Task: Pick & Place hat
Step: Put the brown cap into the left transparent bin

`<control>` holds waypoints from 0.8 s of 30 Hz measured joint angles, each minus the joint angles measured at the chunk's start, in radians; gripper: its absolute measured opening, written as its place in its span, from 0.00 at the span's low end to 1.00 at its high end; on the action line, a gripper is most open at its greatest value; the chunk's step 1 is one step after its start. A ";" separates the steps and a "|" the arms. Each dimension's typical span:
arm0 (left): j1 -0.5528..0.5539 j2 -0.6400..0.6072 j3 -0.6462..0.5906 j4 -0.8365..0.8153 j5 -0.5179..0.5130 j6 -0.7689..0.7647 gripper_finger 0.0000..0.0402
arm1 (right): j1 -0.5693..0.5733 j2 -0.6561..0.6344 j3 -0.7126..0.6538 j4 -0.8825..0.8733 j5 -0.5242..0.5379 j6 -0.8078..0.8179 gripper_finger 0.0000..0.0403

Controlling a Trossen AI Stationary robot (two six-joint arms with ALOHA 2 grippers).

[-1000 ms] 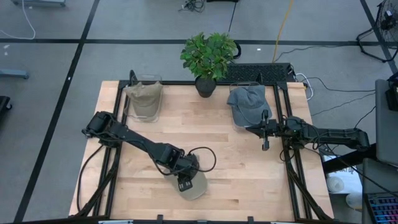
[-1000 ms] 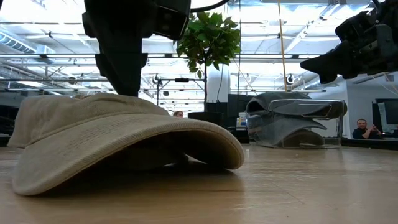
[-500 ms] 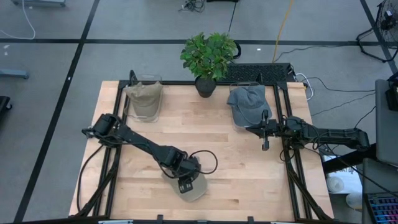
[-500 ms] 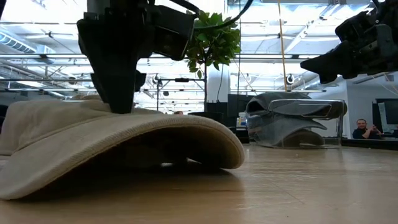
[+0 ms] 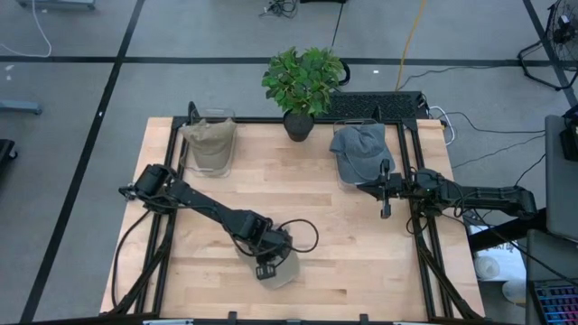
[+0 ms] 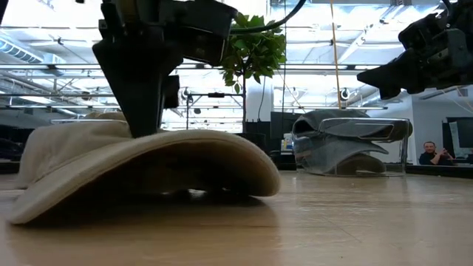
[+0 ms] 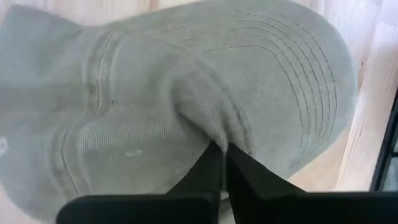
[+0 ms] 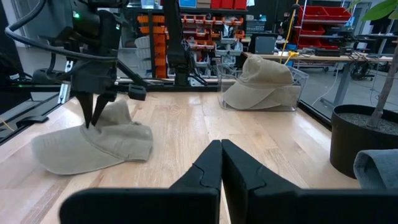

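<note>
While left gripper (image 5: 265,268) pinches fold of tan cap (image 5: 282,268) at tabletop (image 5: 352,244) near front edge, note: cap directly under it, brim toward front edge. You lift straight up. Right gripper (image 5: 386,190) shut, empty, waits beside grey cap (image 5: 358,148).

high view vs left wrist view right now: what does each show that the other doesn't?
Only the high view: the whole wooden table, the potted plant, a tan hat in a clear bin, a gray hat in the other bin, and the right gripper waiting, shut, beside that gray hat.

Only the left wrist view: the fold of cloth pinched at the fingertips and the stitched rows on the brim.

Both: the left gripper shut on the tan hat on the table.
</note>
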State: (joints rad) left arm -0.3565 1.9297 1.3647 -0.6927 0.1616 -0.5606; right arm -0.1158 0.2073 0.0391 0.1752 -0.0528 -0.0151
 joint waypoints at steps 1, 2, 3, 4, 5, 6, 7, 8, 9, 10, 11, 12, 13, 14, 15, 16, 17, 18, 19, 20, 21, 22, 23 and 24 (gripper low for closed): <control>-0.002 0.000 0.002 -0.014 0.000 0.025 0.03 | 0.000 0.000 0.000 0.000 0.000 0.000 0.00; -0.007 -0.001 0.014 -0.044 -0.008 0.048 0.02 | 0.000 0.000 0.000 0.000 0.000 0.000 0.00; -0.014 -0.012 0.029 -0.094 -0.034 0.063 0.02 | 0.000 0.000 0.000 0.000 0.000 0.000 0.00; -0.022 -0.017 0.054 -0.153 -0.078 0.071 0.02 | 0.000 0.000 0.000 0.000 0.000 0.000 0.00; -0.027 -0.022 0.087 -0.217 -0.125 0.084 0.02 | 0.000 0.000 0.000 0.001 0.000 0.000 0.00; -0.036 -0.028 0.126 -0.301 -0.183 0.100 0.02 | 0.000 0.000 0.000 0.000 0.000 0.000 0.00; -0.047 -0.035 0.162 -0.388 -0.249 0.115 0.02 | 0.000 0.000 0.000 0.000 0.000 0.000 0.00; -0.054 -0.042 0.201 -0.469 -0.304 0.123 0.01 | 0.000 0.001 0.000 0.001 0.000 0.000 0.00; -0.057 -0.049 0.242 -0.542 -0.357 0.123 0.01 | 0.000 0.002 0.000 0.000 0.000 0.000 0.00; -0.059 -0.061 0.278 -0.612 -0.410 0.126 0.01 | 0.000 0.003 0.000 0.000 0.000 0.000 0.00; -0.065 -0.077 0.306 -0.679 -0.469 0.138 0.01 | 0.000 0.003 0.000 0.002 0.000 0.000 0.00; -0.070 -0.095 0.327 -0.743 -0.535 0.158 0.01 | 0.000 0.004 0.000 0.004 0.000 0.000 0.00; -0.073 -0.114 0.341 -0.799 -0.609 0.184 0.02 | 0.000 0.004 0.000 0.005 0.000 0.000 0.00; -0.077 -0.138 0.343 -0.848 -0.683 0.211 0.01 | 0.000 0.005 0.000 0.004 0.000 0.000 0.00; -0.078 -0.165 0.340 -0.878 -0.753 0.233 0.01 | 0.000 0.005 0.000 0.006 0.000 0.000 0.00; -0.074 -0.196 0.327 -0.885 -0.810 0.252 0.01 | 0.000 0.005 0.000 0.008 0.000 0.000 0.00; -0.066 -0.236 0.307 -0.878 -0.852 0.284 0.01 | 0.000 0.005 0.000 0.008 0.000 0.000 0.00; -0.058 -0.280 0.286 -0.871 -0.885 0.310 0.01 | 0.000 0.005 0.000 0.008 0.000 0.000 0.00; -0.047 -0.322 0.264 -0.873 -0.923 0.318 0.01 | 0.000 0.005 0.000 0.008 0.000 0.000 0.00; -0.031 -0.360 0.236 -0.875 -0.965 0.322 0.01 | 0.000 0.005 0.000 0.008 0.000 0.000 0.00; -0.011 -0.399 0.201 -0.877 -0.995 0.333 0.01 | 0.000 0.005 0.000 0.008 0.000 0.000 0.00; 0.006 -0.443 0.159 -0.880 -1.012 0.343 0.01 | 0.000 0.005 0.000 0.008 0.000 0.000 0.00; 0.024 -0.485 0.115 -0.884 -1.018 0.346 0.01 | 0.000 0.005 0.000 0.008 0.000 0.000 0.00; 0.051 -0.524 0.078 -0.882 -1.026 0.356 0.01 | 0.000 0.005 0.000 0.008 0.000 0.000 0.00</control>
State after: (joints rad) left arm -0.3056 1.4055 1.4432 -1.5746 -0.8643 -0.2044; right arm -0.1162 0.2123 0.0391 0.1837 -0.0528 -0.0147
